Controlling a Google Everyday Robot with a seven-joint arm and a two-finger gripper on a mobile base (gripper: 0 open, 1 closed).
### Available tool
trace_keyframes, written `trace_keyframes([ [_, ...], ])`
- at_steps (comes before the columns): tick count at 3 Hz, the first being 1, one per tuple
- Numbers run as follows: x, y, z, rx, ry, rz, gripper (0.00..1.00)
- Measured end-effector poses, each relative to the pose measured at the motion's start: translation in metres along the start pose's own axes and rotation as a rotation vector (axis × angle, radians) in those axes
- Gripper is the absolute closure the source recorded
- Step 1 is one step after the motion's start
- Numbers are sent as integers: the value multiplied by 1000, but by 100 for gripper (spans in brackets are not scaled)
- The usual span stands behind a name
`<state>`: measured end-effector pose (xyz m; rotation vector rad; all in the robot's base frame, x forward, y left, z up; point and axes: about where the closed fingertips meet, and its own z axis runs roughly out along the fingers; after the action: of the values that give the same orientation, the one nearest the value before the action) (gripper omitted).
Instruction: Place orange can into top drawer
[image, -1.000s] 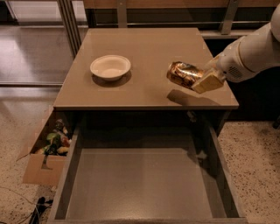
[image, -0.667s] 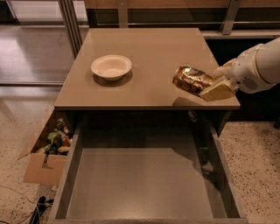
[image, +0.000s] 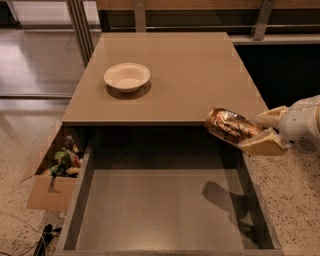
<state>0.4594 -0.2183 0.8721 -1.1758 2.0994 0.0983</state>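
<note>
The orange can is shiny orange-gold with dark print. It lies on its side in my gripper, whose pale fingers are shut on its right end. I hold it in the air at the right, above the back right part of the open top drawer and level with the tabletop's front edge. The drawer is pulled out below the table, with a flat grey bottom. The can's shadow falls on the drawer bottom at the right.
A white bowl stands on the tan tabletop at the left. A cardboard box of clutter sits on the floor left of the drawer. Speckled floor lies at the right.
My gripper has carried the can forward and down, off the tabletop's right front corner, to above the drawer's back right part.
</note>
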Motion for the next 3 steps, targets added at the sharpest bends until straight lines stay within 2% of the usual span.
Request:
trace_keyframes([
  [1,0,0,0,0,0,0,100],
  [2,-1,13,14,-31,8,-13,100],
  [3,10,47,44,-110,32,-11,100],
])
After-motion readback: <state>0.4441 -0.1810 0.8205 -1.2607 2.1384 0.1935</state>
